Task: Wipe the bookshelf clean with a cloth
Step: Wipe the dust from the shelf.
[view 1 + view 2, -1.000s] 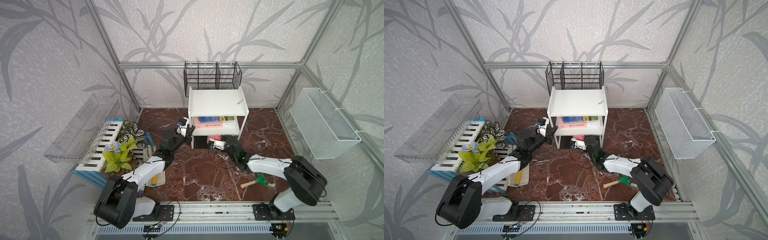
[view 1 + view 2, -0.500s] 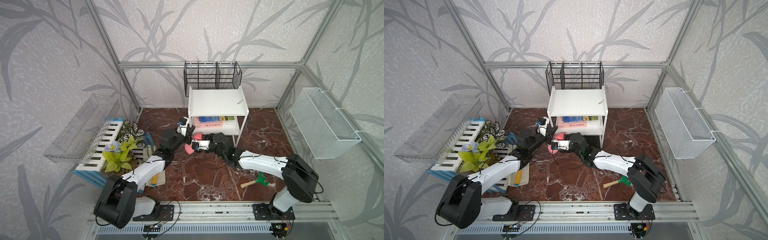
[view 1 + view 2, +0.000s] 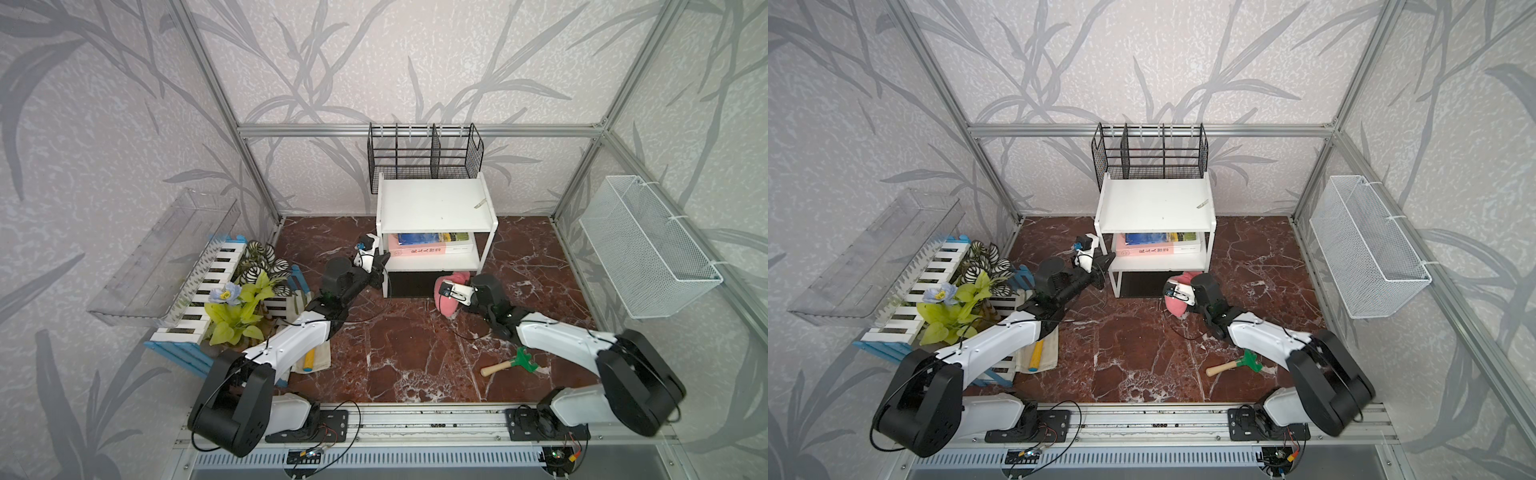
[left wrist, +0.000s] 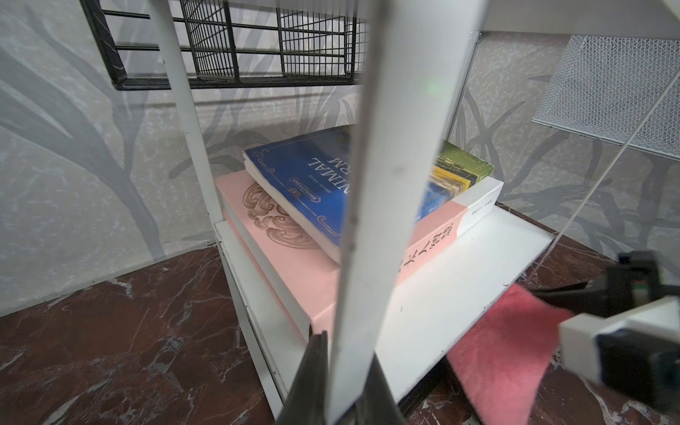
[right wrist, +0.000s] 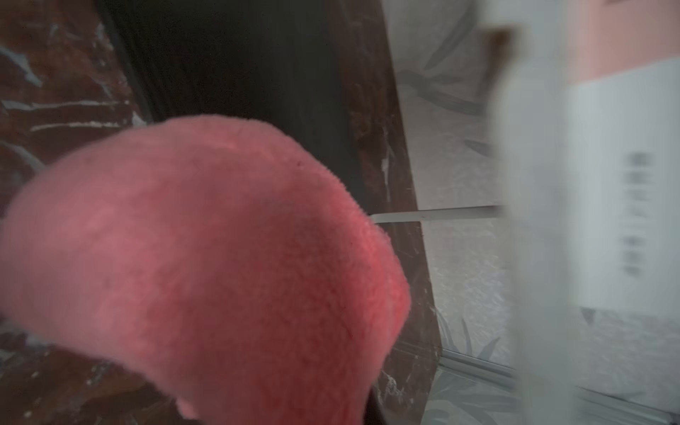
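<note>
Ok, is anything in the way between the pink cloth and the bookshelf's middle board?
Nothing stands between the cloth and the bare front strip of the middle board, just above it. Further back, the stacked books cover most of that board.

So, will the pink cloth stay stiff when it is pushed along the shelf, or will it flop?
Probably floppy: the cloth bulges in a soft rounded fold in the right wrist view. Its fluffy pile would likely drag on the shelf boards rather than slip. It looks light, so it may bunch up when pushed.
</note>
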`<action>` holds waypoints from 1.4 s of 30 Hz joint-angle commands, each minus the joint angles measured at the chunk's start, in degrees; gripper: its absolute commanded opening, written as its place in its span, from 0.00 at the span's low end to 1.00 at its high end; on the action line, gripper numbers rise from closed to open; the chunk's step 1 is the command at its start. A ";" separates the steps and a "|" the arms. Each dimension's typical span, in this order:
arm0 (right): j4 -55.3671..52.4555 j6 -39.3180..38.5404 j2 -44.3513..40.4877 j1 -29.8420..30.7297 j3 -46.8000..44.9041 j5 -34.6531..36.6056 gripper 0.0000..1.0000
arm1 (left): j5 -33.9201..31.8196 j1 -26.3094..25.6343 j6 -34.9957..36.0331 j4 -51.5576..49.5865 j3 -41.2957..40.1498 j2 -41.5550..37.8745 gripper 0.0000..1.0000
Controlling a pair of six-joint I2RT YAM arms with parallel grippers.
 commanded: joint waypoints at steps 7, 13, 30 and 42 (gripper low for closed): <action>7.76 -4.02 24.61 11.87 20.24 1.53 0.00 | -8.48 1.13 -12.61 -1.02 4.77 9.04 0.00; 7.97 1.31 23.30 16.07 24.48 -6.36 0.00 | -11.73 1.10 -12.46 -2.95 5.66 8.85 0.00; -29.01 81.21 -16.70 3.98 0.44 -1.27 0.00 | -16.53 1.29 -11.92 -2.39 3.69 5.37 0.00; -7.50 85.58 -18.92 -8.13 -2.21 -6.65 0.00 | -18.11 1.53 -11.42 -3.30 3.58 4.63 0.00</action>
